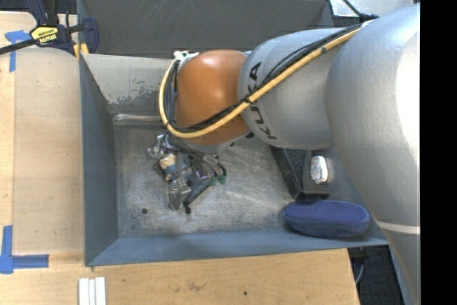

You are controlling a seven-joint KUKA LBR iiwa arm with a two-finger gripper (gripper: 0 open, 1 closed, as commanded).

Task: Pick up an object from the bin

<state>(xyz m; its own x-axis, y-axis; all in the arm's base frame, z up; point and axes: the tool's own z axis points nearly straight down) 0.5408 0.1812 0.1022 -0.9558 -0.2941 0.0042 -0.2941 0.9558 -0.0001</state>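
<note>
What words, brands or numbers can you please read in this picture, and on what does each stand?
"KUKA": black letters running down the silver arm, just beside its orange cover.
Small white thing at the right side of the bin: any marking on it is too small to read.
No other text can be read on the things in the bin.

Item: KUKA iiwa arm (321, 103), silver-grey, which we log entering from the right and bending downward. Wrist: orange cover (207, 93) (a yellow cable (300, 63) and a black one loop around it). Entry: gripper (182, 178), dark metal, hanging low beneath the cover.
</note>
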